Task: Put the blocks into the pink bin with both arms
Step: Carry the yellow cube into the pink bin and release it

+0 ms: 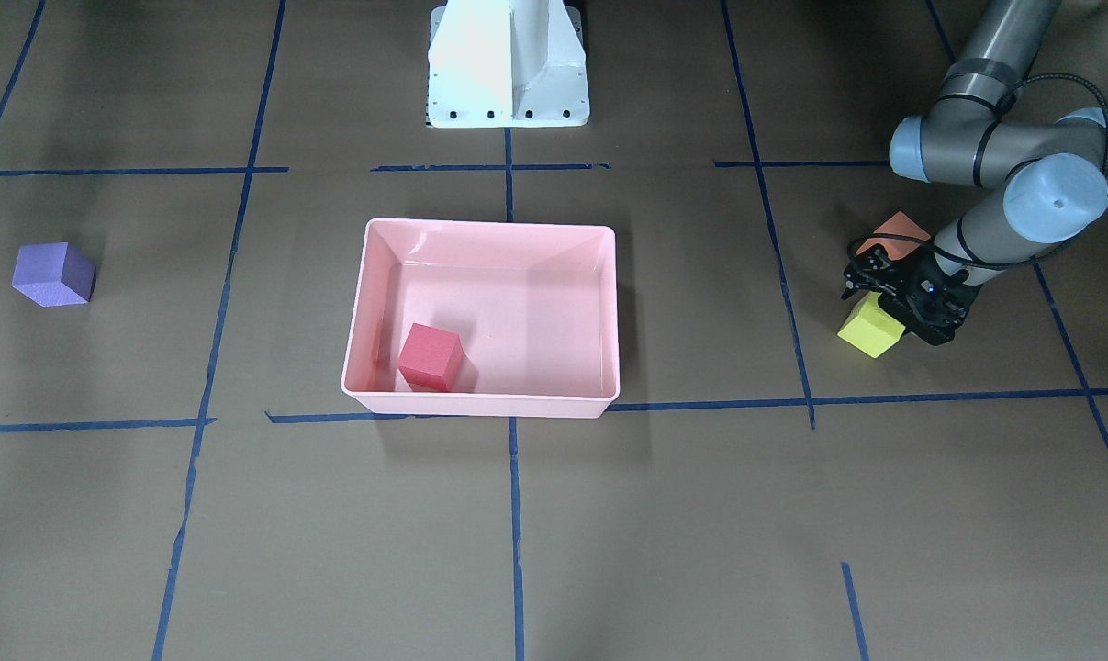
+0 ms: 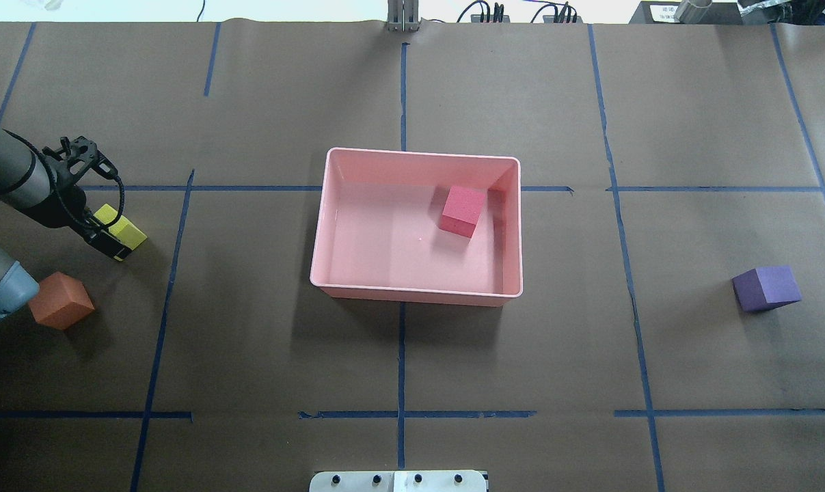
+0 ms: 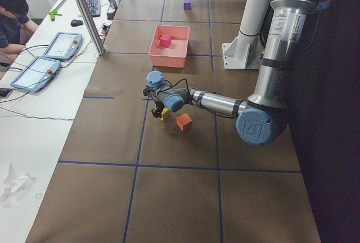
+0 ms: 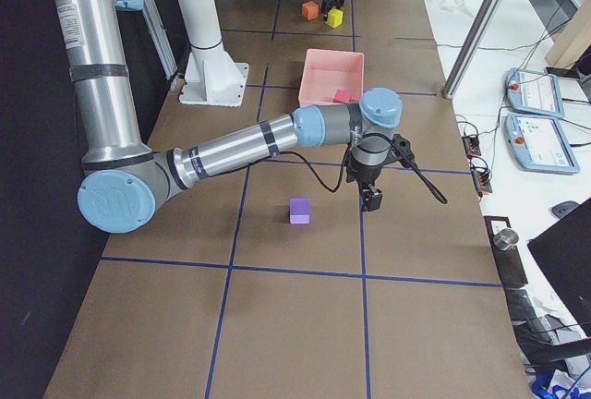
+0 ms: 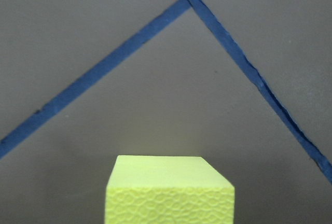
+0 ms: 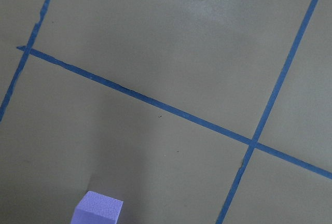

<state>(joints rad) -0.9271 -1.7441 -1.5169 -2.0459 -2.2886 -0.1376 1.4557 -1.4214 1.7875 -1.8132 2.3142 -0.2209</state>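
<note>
The pink bin [image 1: 480, 404] stands mid-table with the red block [image 1: 430, 356] inside it, near one corner. My left gripper [image 2: 115, 236] is low over the yellow-green block [image 2: 130, 234], with its jaws on either side and starting to close on it. The block fills the bottom of the left wrist view [image 5: 168, 190]. The orange block [image 2: 61, 309] lies just beside it, near the left arm's wrist. The purple block [image 2: 765, 288] sits alone on the right side. My right gripper [image 4: 372, 199] hovers beside the purple block [image 4: 298, 211]. It is open.
The white pedestal base [image 1: 508, 64] stands behind the bin. Blue tape lines cross the brown table. Side desks with tablets [image 3: 50, 57], a metal pole [image 3: 84, 12] and a seated operator [image 3: 11, 12] border the edge opposite the pedestal.
</note>
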